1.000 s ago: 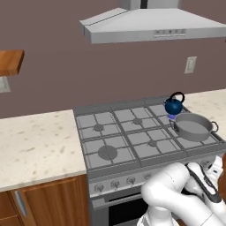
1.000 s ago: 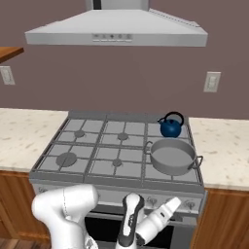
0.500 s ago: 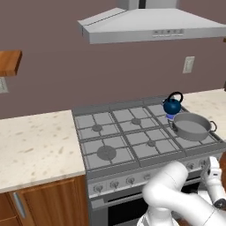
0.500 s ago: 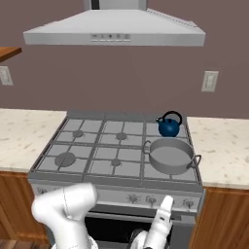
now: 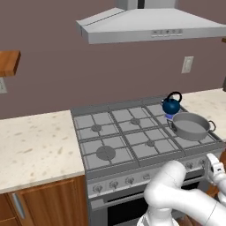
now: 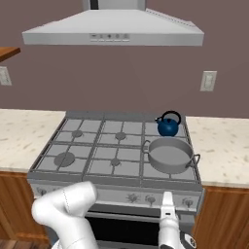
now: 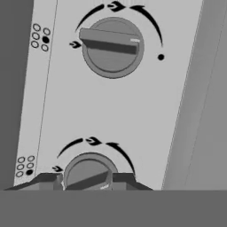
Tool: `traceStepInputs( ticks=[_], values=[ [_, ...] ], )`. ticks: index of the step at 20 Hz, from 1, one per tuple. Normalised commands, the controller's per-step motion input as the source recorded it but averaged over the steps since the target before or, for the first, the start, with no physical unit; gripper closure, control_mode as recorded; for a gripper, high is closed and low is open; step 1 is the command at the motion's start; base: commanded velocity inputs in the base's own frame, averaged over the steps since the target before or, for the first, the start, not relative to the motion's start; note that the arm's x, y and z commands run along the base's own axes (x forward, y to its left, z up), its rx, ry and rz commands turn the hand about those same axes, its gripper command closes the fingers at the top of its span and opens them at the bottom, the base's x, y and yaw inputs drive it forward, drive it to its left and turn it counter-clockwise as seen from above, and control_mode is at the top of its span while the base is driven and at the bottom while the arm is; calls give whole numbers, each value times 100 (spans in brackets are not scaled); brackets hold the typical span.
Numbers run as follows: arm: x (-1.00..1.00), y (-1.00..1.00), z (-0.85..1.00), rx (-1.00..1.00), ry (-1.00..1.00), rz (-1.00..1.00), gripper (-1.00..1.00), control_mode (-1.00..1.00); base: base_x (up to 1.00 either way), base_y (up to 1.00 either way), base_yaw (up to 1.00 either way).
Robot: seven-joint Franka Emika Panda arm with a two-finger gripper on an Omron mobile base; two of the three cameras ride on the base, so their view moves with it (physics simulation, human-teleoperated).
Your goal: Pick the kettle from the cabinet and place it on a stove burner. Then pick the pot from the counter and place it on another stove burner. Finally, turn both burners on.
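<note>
**A:** So where are we? Kettle (image 6: 168, 126) sits on the back right burner, pot (image 6: 170, 154) right in front of it on the front right one, nearly touching. Both placements look done to me.

**B:** Yep, only the burners are left. A second ago the arm was already in front of the stove; now the claw (image 7: 87, 178) has swung in on the control panel (image 7: 111, 115). In the hand view a knob (image 7: 87, 173) sits between its fingertips at 6 o'clock, another knob (image 7: 112, 47) up at 12.

**A:** Is it gripping?

**B:** Fingers are narrowed and straddling the lower knob, pretty much against its sides. Can't tell if it's actually clamped. There's a bluish glow under the kettle in the left view, so maybe one burner's already lit, not sure.
</note>
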Motion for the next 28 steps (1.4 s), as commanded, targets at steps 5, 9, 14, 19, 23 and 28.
traceStepInputs(
  ticks=[5,9,14,19,23,28],
  values=[
    [-26,1,20,-31,-24,31,-100,-100,0,0,0],
    [-64,-2,72,-24,-43,28,-100,-100,0,0,0],
    [-84,-12,94,-24,-46,26,-100,-100,0,0,0],
    [-100,-28,98,-23,-42,24,-100,-100,0,0,0],
    [-100,-36,85,-21,-38,24,-100,-100,0,0,0],
    [-100,-40,74,-21,-37,21,-100,-100,0,0,0]
  ],
)
